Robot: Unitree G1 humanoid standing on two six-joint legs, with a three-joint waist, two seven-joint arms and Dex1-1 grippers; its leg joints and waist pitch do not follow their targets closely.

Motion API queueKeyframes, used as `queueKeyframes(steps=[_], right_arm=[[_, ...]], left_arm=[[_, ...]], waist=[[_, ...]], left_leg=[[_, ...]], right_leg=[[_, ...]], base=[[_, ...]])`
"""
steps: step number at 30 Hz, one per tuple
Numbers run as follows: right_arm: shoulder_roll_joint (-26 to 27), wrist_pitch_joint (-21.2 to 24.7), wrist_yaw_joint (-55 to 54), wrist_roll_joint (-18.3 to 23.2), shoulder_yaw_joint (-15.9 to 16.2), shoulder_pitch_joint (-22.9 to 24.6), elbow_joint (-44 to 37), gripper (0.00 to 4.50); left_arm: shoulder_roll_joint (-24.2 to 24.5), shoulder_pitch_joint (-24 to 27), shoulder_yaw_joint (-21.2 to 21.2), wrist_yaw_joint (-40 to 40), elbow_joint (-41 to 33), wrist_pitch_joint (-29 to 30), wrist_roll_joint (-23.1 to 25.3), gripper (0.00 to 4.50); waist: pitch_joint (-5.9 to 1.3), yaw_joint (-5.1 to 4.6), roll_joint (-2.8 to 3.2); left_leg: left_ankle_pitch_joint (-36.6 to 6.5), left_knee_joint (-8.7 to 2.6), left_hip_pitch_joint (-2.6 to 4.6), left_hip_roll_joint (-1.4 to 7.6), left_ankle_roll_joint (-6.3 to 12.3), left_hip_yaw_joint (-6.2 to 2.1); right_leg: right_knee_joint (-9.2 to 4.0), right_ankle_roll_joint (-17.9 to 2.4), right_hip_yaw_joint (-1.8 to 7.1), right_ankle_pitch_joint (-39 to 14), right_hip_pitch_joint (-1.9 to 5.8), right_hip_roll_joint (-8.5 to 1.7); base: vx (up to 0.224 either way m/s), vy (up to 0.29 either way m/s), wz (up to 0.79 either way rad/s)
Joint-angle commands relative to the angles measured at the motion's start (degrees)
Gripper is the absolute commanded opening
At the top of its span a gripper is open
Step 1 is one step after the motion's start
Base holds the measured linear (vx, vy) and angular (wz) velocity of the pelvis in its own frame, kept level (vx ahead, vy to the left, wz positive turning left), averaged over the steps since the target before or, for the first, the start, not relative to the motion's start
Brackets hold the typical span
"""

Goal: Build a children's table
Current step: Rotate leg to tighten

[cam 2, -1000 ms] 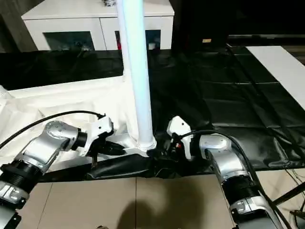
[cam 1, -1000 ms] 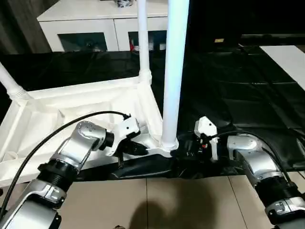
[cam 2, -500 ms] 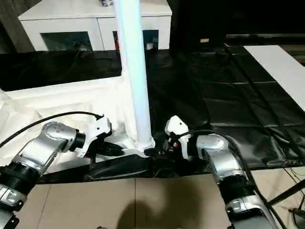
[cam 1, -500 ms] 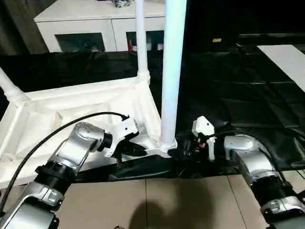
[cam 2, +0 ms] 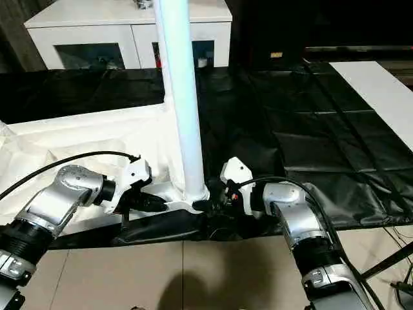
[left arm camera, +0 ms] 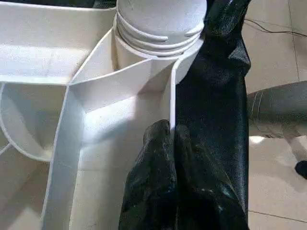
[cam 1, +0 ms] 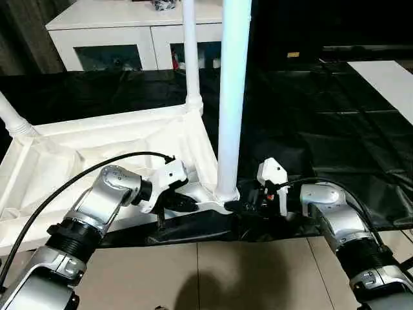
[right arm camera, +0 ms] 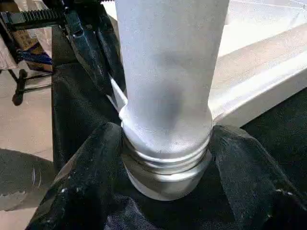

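The white plastic rectangular tabletop lay upside down on a crinkled black plastic sheet, its ribbed underside facing up. From its nearest round corner socket a long tapered white tube leg stood upright, long axis vertical, its ringed base seated in the socket. A second white leg rose from the far corner beyond it, and a third leaned out of a corner far off to the left gripper's side.

The right gripper, of two glossy black fingers, straddled the base of the near leg, one finger on each side, closed around the ringed collar. The left gripper sat just on the other side of the same socket, its fingers pressed together and clamped on the thin upright rim wall of the tabletop.

Beyond the sheet stood a white cabinet with glass doors; beige floor tiles lay beneath both silver forearms.
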Motion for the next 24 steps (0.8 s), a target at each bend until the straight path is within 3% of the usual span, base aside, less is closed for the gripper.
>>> queueKeyframes(steps=[1, 15, 16, 18, 21, 24], right_arm=[[2.63, -0.19, 3.18, 1.58, 2.0, -0.89, -1.59, 3.04], [3.37, -3.19, 1.44, -0.41, 2.23, -0.93, 0.0, 3.04], [3.55, -0.56, 2.92, 1.21, 1.65, -1.13, -0.23, 3.35], [3.74, 0.91, 3.78, 2.26, 1.26, -1.29, -0.54, 3.4], [3.89, -1.29, 2.24, 0.94, 1.6, -1.37, -0.37, 3.79], [3.99, -2.82, 2.21, 0.25, 2.04, -1.41, -0.18, 3.79]], left_arm=[[-0.83, 0.74, -1.76, 0.03, -0.2, 0.64, 0.49, 0.0], [-0.97, 0.95, -1.72, 0.4, -0.17, 0.49, 0.84, 0.0], [-0.99, 0.91, -1.68, 0.42, -0.24, 0.55, 0.84, 0.0], [-1.02, 0.9, -1.67, 0.45, -0.3, 0.54, 0.91, 0.0], [-1.03, 0.98, -1.63, 0.37, -0.5, 0.7, 0.79, 0.0], [-0.95, 1.1, -1.62, 0.36, -0.65, 0.79, 0.8, 0.0]], waist=[[-3.86, 0.12, -0.39], [-3.79, 0.02, -0.49], [-3.72, 0.03, -0.37], [-3.72, -0.03, -0.63], [-3.8, 0.18, -0.52], [-3.79, 0.14, -0.55]], left_leg=[[-14.04, -4.16, 0.58, 0.97, 3.22, -0.11], [-14.7, -4.2, 0.6, 0.94, 2.97, -0.12], [-15.01, -4.26, 0.64, 0.95, 2.91, -0.15], [-15.28, -4.3, 0.7, 0.98, 3.02, -0.12], [-14.75, -4.3, 0.73, 1.07, 2.9, -0.17], [-14.56, -4.32, 0.69, 1.05, 2.94, -0.16]], right_leg=[[-3.79, -13.99, 1.86, -13.26, 2.9, -2.36], [-3.94, -13.66, 1.87, -14.98, 2.87, -2.46], [-4.0, -13.53, 1.86, -15.56, 2.83, -2.44], [-4.03, -13.5, 1.85, -15.69, 2.86, -2.33], [-3.92, -13.5, 1.89, -15.46, 2.77, -2.48], [-3.86, -13.62, 1.89, -14.8, 2.78, -2.44]], base=[[0.0, 0.0, 0.0], [0.0, 0.0, 0.0], [0.0, 0.0, 0.0], [0.0, 0.0, 0.0], [0.0, 0.0, 0.0], [0.0, 0.0, 0.0]])
